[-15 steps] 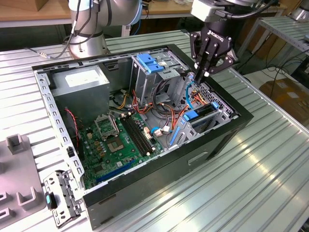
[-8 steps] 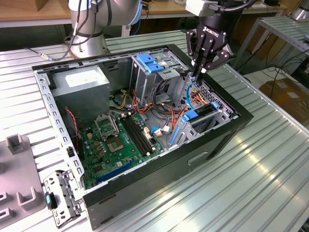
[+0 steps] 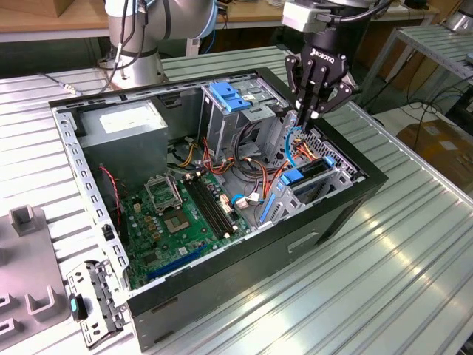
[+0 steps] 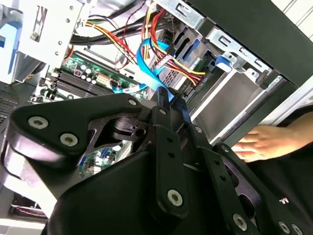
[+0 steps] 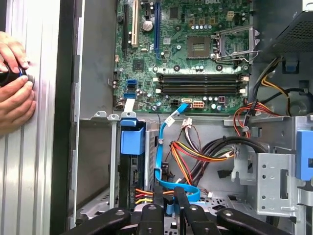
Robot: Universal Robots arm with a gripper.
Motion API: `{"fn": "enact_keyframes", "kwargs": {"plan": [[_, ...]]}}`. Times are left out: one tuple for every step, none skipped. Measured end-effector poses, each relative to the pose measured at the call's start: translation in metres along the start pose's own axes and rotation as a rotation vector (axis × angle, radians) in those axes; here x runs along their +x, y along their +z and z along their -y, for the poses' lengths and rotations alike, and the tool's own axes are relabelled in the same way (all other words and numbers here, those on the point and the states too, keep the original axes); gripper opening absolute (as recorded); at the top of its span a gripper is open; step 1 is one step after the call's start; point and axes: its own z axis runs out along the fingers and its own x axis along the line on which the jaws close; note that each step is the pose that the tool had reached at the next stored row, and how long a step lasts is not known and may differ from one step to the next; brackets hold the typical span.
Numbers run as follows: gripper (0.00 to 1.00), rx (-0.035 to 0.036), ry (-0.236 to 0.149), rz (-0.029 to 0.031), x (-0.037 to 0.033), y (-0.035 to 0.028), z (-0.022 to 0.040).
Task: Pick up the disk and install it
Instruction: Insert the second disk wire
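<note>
The disk (image 3: 301, 176) stands on edge in the drive bay at the case's front corner, its bright blue bracket (image 5: 132, 138) showing on top. My gripper (image 3: 305, 118) hangs just above and beside that bay. Its fingers (image 5: 159, 208) are part open around a flat blue data cable (image 5: 162, 147) that loops up from the motherboard. In the second wrist view the cable (image 4: 149, 63) runs straight into the part-open tips of the gripper (image 4: 168, 100). The disk's metal body is mostly hidden by the bay walls.
The open black case (image 3: 244, 259) lies on a ribbed metal table. Inside are the motherboard (image 3: 185, 214), a grey power supply (image 3: 122, 122), a drive cage with a blue latch (image 3: 229, 96) and red-yellow wires (image 5: 195, 152). A person's hands (image 5: 14, 83) rest beside the case.
</note>
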Motion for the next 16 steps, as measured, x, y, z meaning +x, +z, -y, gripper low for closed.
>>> {"fn": "enact_keyframes", "kwargs": {"plan": [[0.24,0.0,0.0,-0.0028,-0.0002,0.0008,0.0001],[0.24,-0.0001,0.0,-0.0083,-0.0004,0.0021,0.0002],[0.24,-0.0002,0.001,-0.014,-0.0006,0.0032,0.0003],[0.23,-0.0001,0.001,-0.0199,-0.0008,0.004,0.0004],[0.23,-0.0001,0.001,-0.0254,-0.0009,0.0046,0.0004],[0.15,-0.0001,0.002,-0.0368,-0.001,0.0056,0.0005],[0.15,0.0,0.003,-0.049,-0.0012,0.0066,0.0005],[0.15,0.0001,0.003,-0.0554,-0.0013,0.0071,0.0006],[0.15,0.0002,0.003,-0.0625,-0.0014,0.0075,0.0006],[0.22,0.0003,0.004,-0.074,-0.0017,0.0084,0.0007],[0.22,0.0004,0.004,-0.0808,-0.0018,0.0089,0.0007],[0.29,0.0005,0.005,-0.0868,-0.0019,0.0094,0.0007],[0.35,0.0006,0.005,-0.0941,-0.002,0.01,0.0007],[0.35,0.0007,0.005,-0.0994,-0.0021,0.0105,0.0008],[0.35,0.0008,0.006,-0.1072,-0.0023,0.0111,0.0008],[0.35,0.0009,0.006,-0.1139,-0.0025,0.0117,0.0008]]}}
